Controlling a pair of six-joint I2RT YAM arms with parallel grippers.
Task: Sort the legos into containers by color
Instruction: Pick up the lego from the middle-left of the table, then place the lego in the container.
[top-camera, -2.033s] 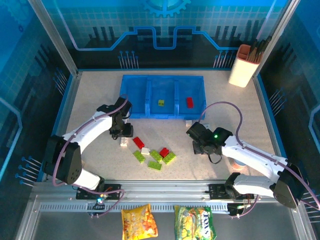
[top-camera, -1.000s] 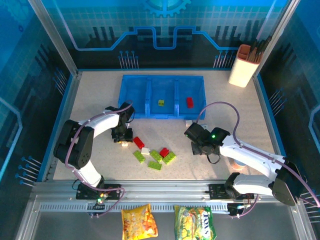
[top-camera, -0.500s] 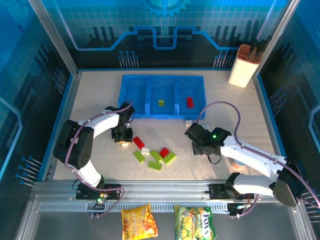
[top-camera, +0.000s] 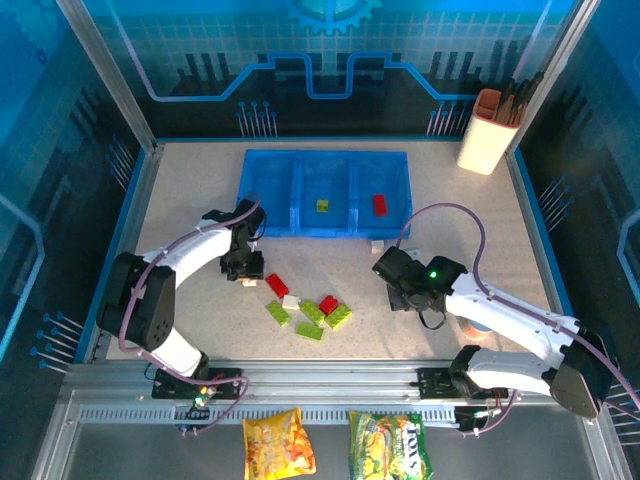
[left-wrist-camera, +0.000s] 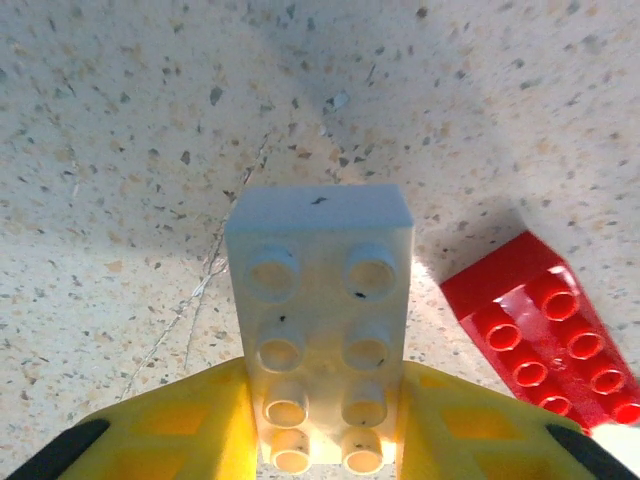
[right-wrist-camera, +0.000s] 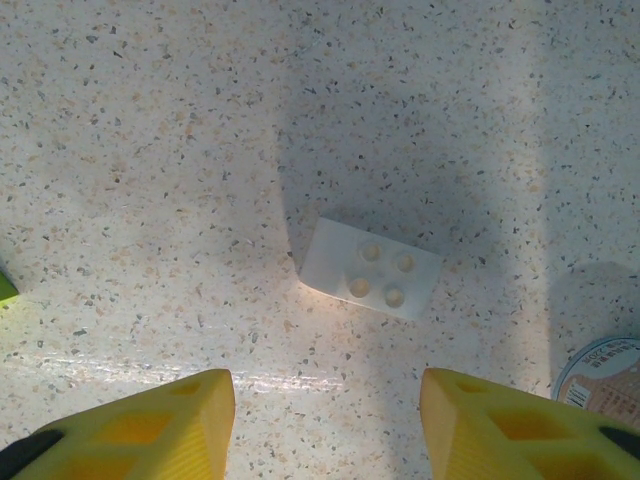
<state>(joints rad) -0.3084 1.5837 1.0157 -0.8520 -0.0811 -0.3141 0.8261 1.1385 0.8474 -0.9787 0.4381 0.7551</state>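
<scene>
Left wrist: my left gripper (left-wrist-camera: 322, 425) pinched a white brick (left-wrist-camera: 320, 300) near the tray (top-camera: 325, 154); lifting it in looked next.

The speckled table (top-camera: 180, 195) carries a blue tray (top-camera: 325, 154), a cup (top-camera: 487, 142) and scattered legos (top-camera: 338, 317).

Bright, blue-tinted light; soft shadows, sharp focus

Bare bench (top-camera: 180, 195) lies open left of the blue tray (top-camera: 268, 190); loose bricks (top-camera: 339, 317) crowd the middle, a utensil cup (top-camera: 487, 135) guards the far-right corner.
</scene>
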